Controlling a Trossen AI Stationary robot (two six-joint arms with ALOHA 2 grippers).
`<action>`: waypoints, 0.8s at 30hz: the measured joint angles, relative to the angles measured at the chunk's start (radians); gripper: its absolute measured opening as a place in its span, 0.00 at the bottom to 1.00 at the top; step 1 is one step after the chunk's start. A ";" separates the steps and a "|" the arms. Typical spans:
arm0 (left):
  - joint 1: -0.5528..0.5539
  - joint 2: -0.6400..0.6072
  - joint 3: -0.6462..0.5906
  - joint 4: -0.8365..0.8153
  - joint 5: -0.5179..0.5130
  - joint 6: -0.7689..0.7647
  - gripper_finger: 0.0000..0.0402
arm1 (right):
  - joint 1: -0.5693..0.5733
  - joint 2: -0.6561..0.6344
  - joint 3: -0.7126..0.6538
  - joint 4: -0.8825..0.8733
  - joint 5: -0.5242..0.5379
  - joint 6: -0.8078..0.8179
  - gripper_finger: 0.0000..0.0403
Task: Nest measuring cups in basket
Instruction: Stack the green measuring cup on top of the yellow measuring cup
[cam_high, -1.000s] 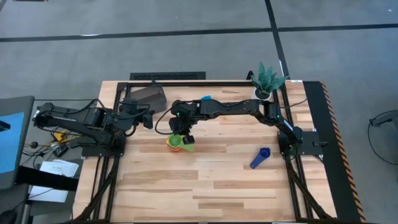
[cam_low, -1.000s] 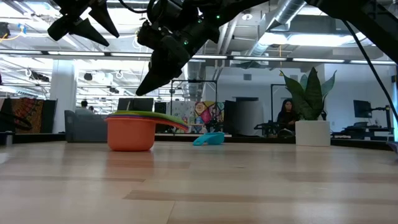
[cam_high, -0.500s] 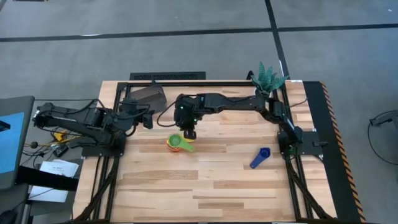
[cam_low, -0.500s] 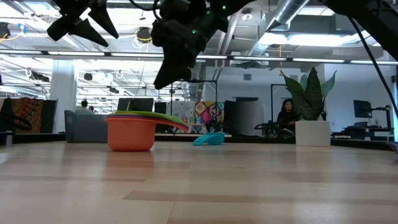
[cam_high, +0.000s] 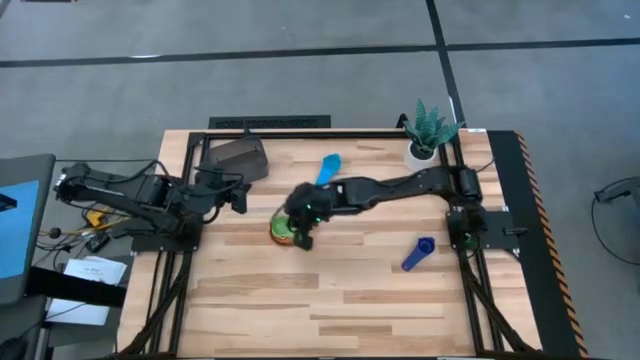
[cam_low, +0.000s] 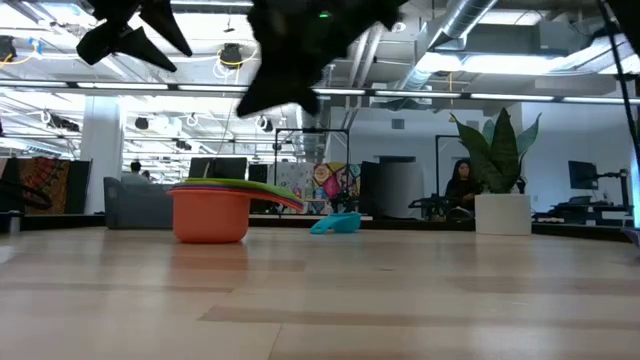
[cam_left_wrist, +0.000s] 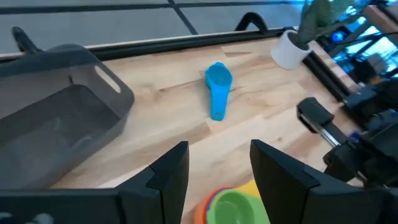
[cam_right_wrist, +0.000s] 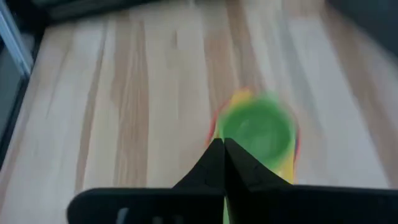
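Right gripper (cam_right_wrist: 222, 163) over the cup stack (cam_high: 284, 229)
Its fingers have pressed together, empty, above the stack; light blue cup (cam_high: 327, 169), blue cup (cam_high: 418, 253) and basket (cam_high: 235, 158) remain.

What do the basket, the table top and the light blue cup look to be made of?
Basket: likely matte grey plastic, with smooth moulded walls and a slot handle. Table top: wood, pale butcher-block strips with visible grain. Light blue measuring cup: seemingly smooth moulded plastic, uniform colour, faint sheen.
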 joint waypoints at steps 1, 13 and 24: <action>-0.009 0.008 0.000 0.007 -0.004 -0.008 0.40 | 0.011 -0.006 -0.023 0.003 0.001 0.010 0.02; -0.102 0.125 0.000 0.018 0.027 -0.118 0.40 | 0.120 0.000 -0.056 0.081 0.118 0.083 0.01; -0.188 0.163 0.000 0.061 0.001 -0.178 0.40 | 0.155 0.000 -0.055 0.065 0.157 0.116 0.01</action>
